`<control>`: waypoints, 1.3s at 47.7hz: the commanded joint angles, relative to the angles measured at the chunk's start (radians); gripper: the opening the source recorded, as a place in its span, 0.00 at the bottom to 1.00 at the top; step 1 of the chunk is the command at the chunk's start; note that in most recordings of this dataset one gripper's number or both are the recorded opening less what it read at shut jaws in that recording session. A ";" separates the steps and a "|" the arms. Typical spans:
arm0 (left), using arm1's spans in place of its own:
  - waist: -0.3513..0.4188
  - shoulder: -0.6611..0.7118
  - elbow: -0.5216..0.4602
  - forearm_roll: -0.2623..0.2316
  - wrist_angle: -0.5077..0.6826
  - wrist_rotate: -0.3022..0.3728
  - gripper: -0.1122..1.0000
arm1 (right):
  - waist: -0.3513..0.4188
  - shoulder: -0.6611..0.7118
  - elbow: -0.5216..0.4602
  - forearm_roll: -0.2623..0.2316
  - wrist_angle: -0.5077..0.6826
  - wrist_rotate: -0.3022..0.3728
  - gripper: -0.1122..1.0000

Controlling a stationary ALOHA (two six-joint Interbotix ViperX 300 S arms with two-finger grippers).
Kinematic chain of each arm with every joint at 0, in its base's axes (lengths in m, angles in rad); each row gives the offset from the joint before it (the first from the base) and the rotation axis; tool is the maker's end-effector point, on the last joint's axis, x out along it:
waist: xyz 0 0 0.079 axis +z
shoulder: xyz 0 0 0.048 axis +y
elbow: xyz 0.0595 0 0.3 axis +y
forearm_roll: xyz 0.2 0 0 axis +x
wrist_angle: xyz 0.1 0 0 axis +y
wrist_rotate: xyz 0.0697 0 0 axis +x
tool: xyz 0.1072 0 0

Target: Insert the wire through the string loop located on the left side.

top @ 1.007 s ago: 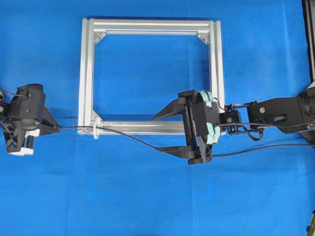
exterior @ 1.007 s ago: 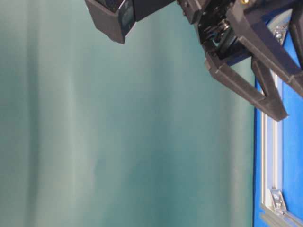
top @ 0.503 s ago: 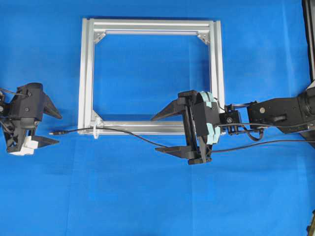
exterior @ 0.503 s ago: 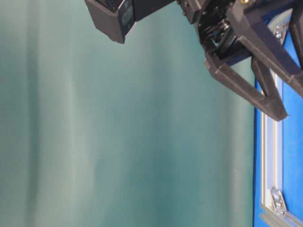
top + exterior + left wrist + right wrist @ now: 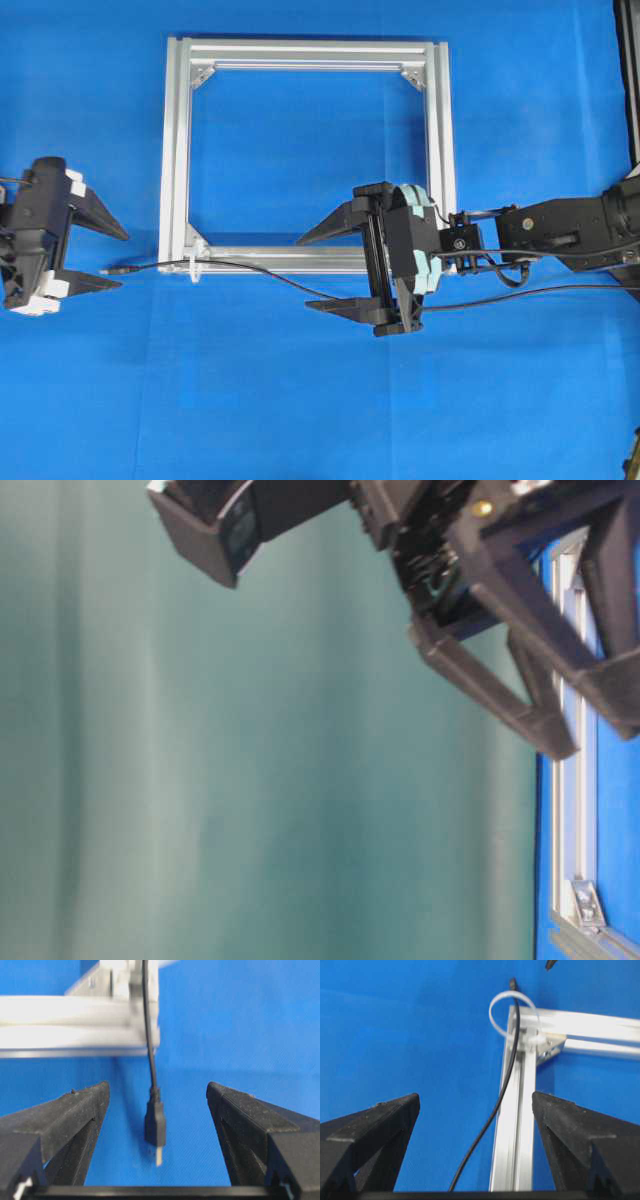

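The wire (image 5: pixel 250 270) is a thin black cable that runs from the right, under my right gripper (image 5: pixel 302 274), through the string loop (image 5: pixel 192 263) at the frame's lower left corner. Its plug (image 5: pixel 105 270) ends left of the loop. The left wrist view shows the plug (image 5: pixel 155 1122) with its silvery tip between the spread fingers of my left gripper (image 5: pixel 156 1087), touching neither. In the right wrist view the wire (image 5: pixel 507 1075) passes inside the white string loop (image 5: pixel 493 1007). My right gripper (image 5: pixel 475 1096) is open and empty, and my left gripper (image 5: pixel 122 260) is open too.
The square aluminium frame (image 5: pixel 440 150) lies on the blue cloth, with corner brackets (image 5: pixel 203 73) inside it. Its bottom rail (image 5: pixel 520 1125) runs between my right fingers. In the table-level view a black gripper (image 5: pixel 520 680) hangs over the frame (image 5: pixel 572 810).
My left gripper has opened, let go of the wire's plug and risen a little. The plug stays left of the loop. My right gripper has shifted slightly left.
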 commanded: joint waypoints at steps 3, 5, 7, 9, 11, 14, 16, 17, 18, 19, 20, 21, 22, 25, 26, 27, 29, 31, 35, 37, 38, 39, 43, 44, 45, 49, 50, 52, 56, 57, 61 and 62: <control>0.002 -0.098 -0.008 0.002 -0.003 0.006 0.75 | 0.002 -0.055 -0.029 -0.002 0.014 -0.002 0.92; 0.002 -0.130 -0.005 0.002 -0.003 0.006 0.75 | 0.002 -0.066 -0.034 -0.002 0.018 -0.002 0.92; 0.002 -0.161 -0.002 0.002 -0.003 0.008 0.75 | 0.002 -0.077 -0.037 -0.003 0.025 -0.002 0.92; 0.002 -0.187 0.002 0.002 -0.003 0.008 0.75 | 0.002 -0.084 -0.040 -0.002 0.028 -0.002 0.92; 0.002 -0.212 0.005 0.002 -0.003 0.008 0.75 | 0.002 -0.087 -0.043 -0.002 0.031 -0.002 0.92; 0.002 -0.244 0.008 0.002 0.003 0.009 0.75 | 0.002 -0.089 -0.048 -0.003 0.037 -0.002 0.92; 0.002 -0.256 0.006 0.002 0.009 0.011 0.75 | 0.002 -0.089 -0.049 -0.002 0.038 -0.003 0.92; 0.003 -0.261 0.008 0.002 0.012 0.012 0.75 | 0.002 -0.087 -0.051 -0.003 0.038 -0.003 0.92; 0.005 -0.262 0.008 0.002 0.014 0.012 0.75 | 0.002 -0.087 -0.049 -0.003 0.037 -0.003 0.92; 0.006 -0.264 0.008 0.002 0.015 0.012 0.75 | 0.002 -0.089 -0.051 -0.002 0.038 -0.003 0.92; 0.009 -0.264 0.008 0.002 0.017 0.012 0.75 | 0.000 -0.087 -0.051 -0.003 0.037 -0.003 0.92; 0.014 -0.264 0.008 0.002 0.017 0.014 0.75 | -0.002 -0.089 -0.051 -0.003 0.037 -0.005 0.92; 0.018 -0.264 0.008 0.002 0.017 0.014 0.75 | -0.003 -0.087 -0.051 -0.002 0.037 -0.006 0.92; 0.038 -0.262 0.008 0.005 0.017 0.015 0.74 | -0.011 -0.089 -0.051 -0.003 0.037 -0.014 0.92; 0.052 -0.262 0.008 0.006 0.017 0.017 0.74 | -0.015 -0.089 -0.051 -0.002 0.037 -0.015 0.92; 0.061 -0.262 0.008 0.009 0.015 0.017 0.74 | -0.020 -0.089 -0.051 -0.002 0.037 -0.018 0.92; 0.083 -0.262 0.008 0.015 0.014 0.017 0.74 | -0.031 -0.089 -0.052 -0.002 0.037 -0.021 0.92; 0.104 -0.264 0.008 0.021 0.012 0.018 0.74 | -0.043 -0.089 -0.052 -0.002 0.037 -0.025 0.92; 0.158 -0.268 0.008 0.026 0.012 0.034 0.74 | -0.075 -0.089 -0.054 -0.002 0.035 -0.026 0.92; 0.176 -0.270 0.008 0.026 0.012 0.046 0.74 | -0.089 -0.089 -0.055 -0.003 0.034 -0.026 0.92; 0.186 -0.270 0.008 0.026 0.011 0.052 0.74 | -0.095 -0.089 -0.055 -0.003 0.035 -0.028 0.92; 0.192 -0.270 0.008 0.026 0.012 0.057 0.74 | -0.103 -0.089 -0.057 -0.003 0.035 -0.029 0.92; 0.210 -0.270 0.008 0.026 0.009 0.075 0.74 | -0.124 -0.091 -0.058 -0.003 0.034 -0.031 0.92; 0.213 -0.270 0.008 0.026 0.008 0.077 0.74 | -0.129 -0.091 -0.058 -0.002 0.034 -0.032 0.92; 0.216 -0.270 0.008 0.026 0.008 0.080 0.74 | -0.132 -0.091 -0.058 -0.003 0.032 -0.032 0.92; 0.224 -0.270 0.008 0.026 0.005 0.086 0.74 | -0.141 -0.091 -0.060 -0.002 0.034 -0.035 0.92; 0.225 -0.270 0.008 0.029 0.003 0.086 0.74 | -0.141 -0.089 -0.060 -0.002 0.032 -0.035 0.92; 0.229 -0.270 0.008 0.026 0.005 0.086 0.74 | -0.141 -0.091 -0.060 -0.002 0.034 -0.037 0.92; 0.232 -0.270 0.008 0.029 0.003 0.087 0.74 | -0.141 -0.091 -0.060 -0.002 0.034 -0.035 0.92; 0.233 -0.270 0.008 0.026 0.005 0.086 0.74 | -0.141 -0.089 -0.060 -0.002 0.034 -0.037 0.92; 0.232 -0.270 0.008 0.026 0.003 0.086 0.74 | -0.141 -0.091 -0.060 -0.002 0.037 -0.035 0.92; 0.232 -0.270 0.008 0.026 0.003 0.086 0.74 | -0.141 -0.089 -0.060 -0.003 0.037 -0.034 0.92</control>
